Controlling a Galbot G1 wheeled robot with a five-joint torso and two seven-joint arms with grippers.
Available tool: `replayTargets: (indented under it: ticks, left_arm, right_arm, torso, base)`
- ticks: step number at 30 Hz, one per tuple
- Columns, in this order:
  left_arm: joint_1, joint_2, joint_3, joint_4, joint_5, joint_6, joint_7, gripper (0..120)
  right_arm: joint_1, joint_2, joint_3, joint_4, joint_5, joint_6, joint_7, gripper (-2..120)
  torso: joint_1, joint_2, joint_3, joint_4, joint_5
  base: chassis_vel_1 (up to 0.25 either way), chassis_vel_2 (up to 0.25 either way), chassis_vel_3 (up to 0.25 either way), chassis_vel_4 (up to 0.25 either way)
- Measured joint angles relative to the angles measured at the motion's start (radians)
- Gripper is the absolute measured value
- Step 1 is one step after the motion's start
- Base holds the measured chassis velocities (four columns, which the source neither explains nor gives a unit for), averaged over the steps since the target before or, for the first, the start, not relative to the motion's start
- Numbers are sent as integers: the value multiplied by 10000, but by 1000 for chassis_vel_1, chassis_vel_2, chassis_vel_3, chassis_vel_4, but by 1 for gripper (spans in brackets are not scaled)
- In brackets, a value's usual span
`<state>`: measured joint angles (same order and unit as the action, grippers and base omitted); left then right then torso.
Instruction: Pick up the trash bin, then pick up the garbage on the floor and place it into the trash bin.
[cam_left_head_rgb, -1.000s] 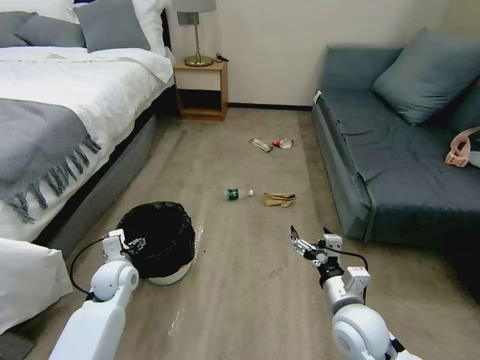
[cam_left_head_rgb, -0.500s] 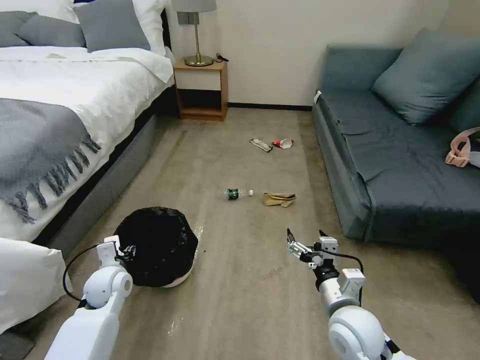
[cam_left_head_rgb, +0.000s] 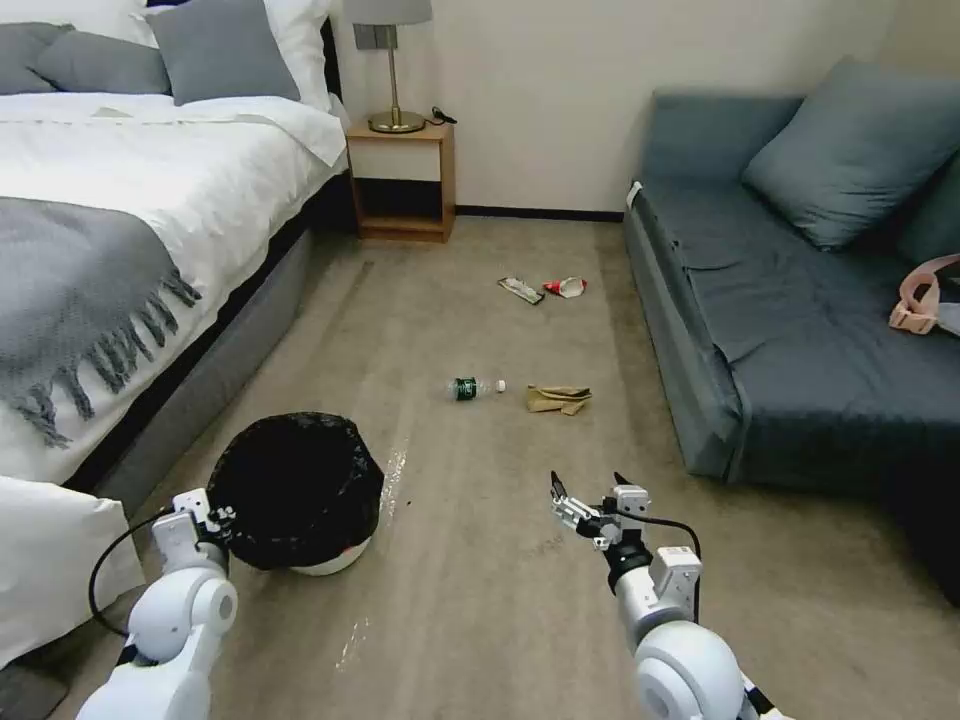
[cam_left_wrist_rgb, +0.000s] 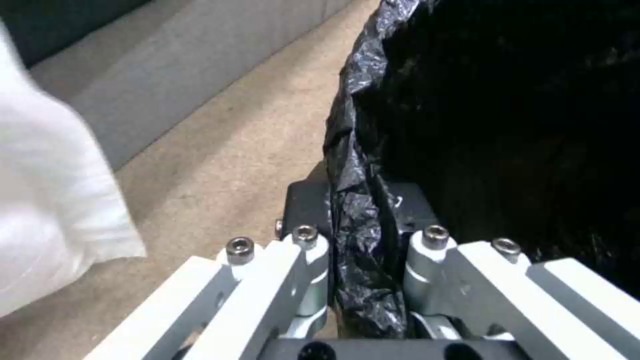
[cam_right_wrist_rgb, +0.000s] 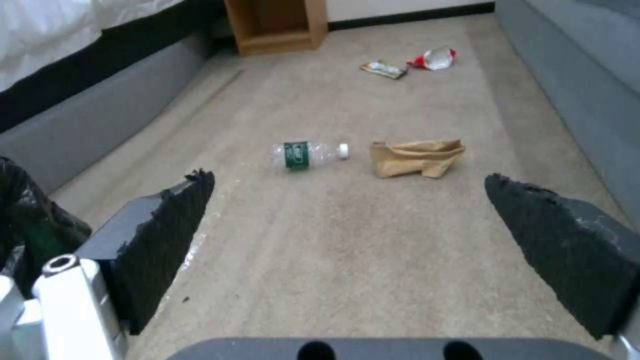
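Observation:
The trash bin, white with a black bag over its rim, is tipped at the lower left, beside the bed. My left gripper is shut on its near rim; the left wrist view shows the bag pinched between the fingers. My right gripper hangs open over bare floor, short of the garbage. A clear bottle and crumpled brown paper lie ahead of it. Farther off are a flat wrapper and a red-and-white packet.
The bed runs along the left and a grey sofa along the right, with a floor lane between them. A wooden nightstand with a lamp stands at the far wall. A white cloth hangs near my left arm.
My left arm has drawn back toward me and to the left, taking the bin with it. The right gripper has shifted left and a little nearer, still open.

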<state>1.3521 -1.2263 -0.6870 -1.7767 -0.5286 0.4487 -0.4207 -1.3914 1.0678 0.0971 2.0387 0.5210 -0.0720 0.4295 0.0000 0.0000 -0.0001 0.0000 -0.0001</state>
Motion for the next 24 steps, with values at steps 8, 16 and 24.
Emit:
replayTargets:
  ticks: [8, 16, 24]
  left_arm:
    - [677, -439, -615, -948, 315, -514, 96, 7]
    - [1451, -1016, -1380, -2423, 859, -906, 76, 6]
    - [2451, -1434, -1775, -3991, 1142, -1309, 81, 6]
  right_arm:
    - [-329, 44, -50, 121, -255, 180, -171, 100]
    - [-730, 228, -11, 224, -703, 643, -449, 100]
    - [-1007, 311, -15, 163, -1175, 1107, -704, 100]
  torso:
    - [0, 0, 0, 1, 1]
    - [0, 0, 0, 1, 1]
    - [0, 0, 0, 0, 1]
  base:
    - [0, 0, 0, 0]
    - [0, 0, 0, 0]
    - [0, 0, 0, 0]
